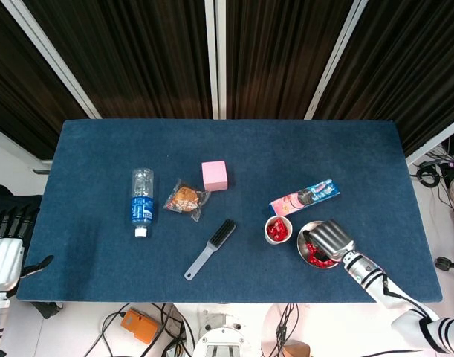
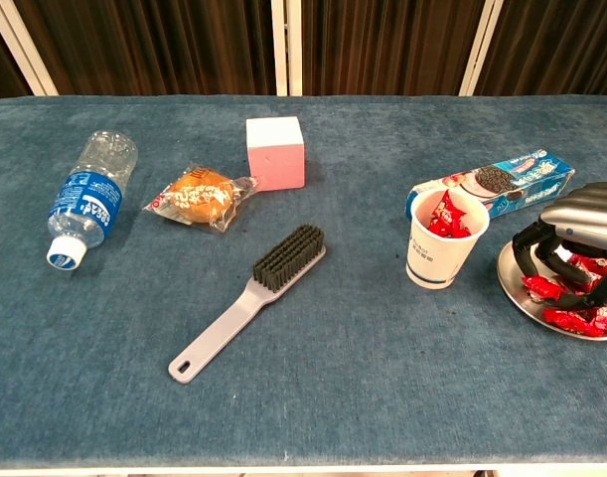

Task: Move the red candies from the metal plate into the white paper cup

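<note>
Chest view showed my right hand (image 2: 571,248) curled over red wrapped candies (image 2: 571,303) on the round metal plate (image 2: 512,283); whether it gripped one, I could not tell. I needed one firm pinch before lifting toward the white paper cup (image 2: 444,248).

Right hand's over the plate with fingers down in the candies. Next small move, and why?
Probably close the fingers on one candy. The right hand sits over the metal plate, fingers curled down among the red candies, but no firm grip shows yet. The white paper cup stands just beside the plate, so the carry after that is short.
</note>
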{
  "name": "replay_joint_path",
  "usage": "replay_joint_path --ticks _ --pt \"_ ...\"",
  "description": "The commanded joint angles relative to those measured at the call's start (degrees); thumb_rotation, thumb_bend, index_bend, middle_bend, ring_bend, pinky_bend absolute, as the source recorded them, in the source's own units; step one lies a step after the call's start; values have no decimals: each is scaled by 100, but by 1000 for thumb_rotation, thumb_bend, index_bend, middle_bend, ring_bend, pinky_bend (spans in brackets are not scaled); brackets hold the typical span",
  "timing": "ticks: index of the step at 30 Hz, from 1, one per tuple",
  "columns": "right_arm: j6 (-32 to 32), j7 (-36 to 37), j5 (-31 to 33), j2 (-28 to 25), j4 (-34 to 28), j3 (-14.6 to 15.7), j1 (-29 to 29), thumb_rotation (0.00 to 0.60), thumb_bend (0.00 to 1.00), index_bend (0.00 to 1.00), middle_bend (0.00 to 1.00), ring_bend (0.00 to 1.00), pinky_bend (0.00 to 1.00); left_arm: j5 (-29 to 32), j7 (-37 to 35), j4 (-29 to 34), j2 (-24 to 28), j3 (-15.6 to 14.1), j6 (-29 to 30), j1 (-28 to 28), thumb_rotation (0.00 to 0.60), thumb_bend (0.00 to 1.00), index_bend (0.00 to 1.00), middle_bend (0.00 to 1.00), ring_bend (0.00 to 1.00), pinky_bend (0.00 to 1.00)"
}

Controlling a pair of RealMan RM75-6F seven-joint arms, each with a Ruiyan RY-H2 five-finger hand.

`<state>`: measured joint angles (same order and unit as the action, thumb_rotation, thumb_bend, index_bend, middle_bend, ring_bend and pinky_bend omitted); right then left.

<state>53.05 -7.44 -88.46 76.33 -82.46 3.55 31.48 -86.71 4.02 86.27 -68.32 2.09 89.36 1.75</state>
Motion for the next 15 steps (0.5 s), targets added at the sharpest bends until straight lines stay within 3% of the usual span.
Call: replay_joint_path --ticks 1,10,15 --pt "75 15 -12 -46 -40 -10 -23 600 601 684 809 964 1000 4 -5 0 -3 0 1 -4 600 0 100 57 0 0" --pt "1003 560 -373 -638 -917 -433 -28 600 603 691 809 964 1000 2 -26 -23 -15 3 16 -12 600 0 100 57 0 0" --pt "881 545 -316 -689 -1296 -705 219 600 603 667 809 964 1000 -9 -24 -21 -21 1 32 -19 600 0 100 57 0 0"
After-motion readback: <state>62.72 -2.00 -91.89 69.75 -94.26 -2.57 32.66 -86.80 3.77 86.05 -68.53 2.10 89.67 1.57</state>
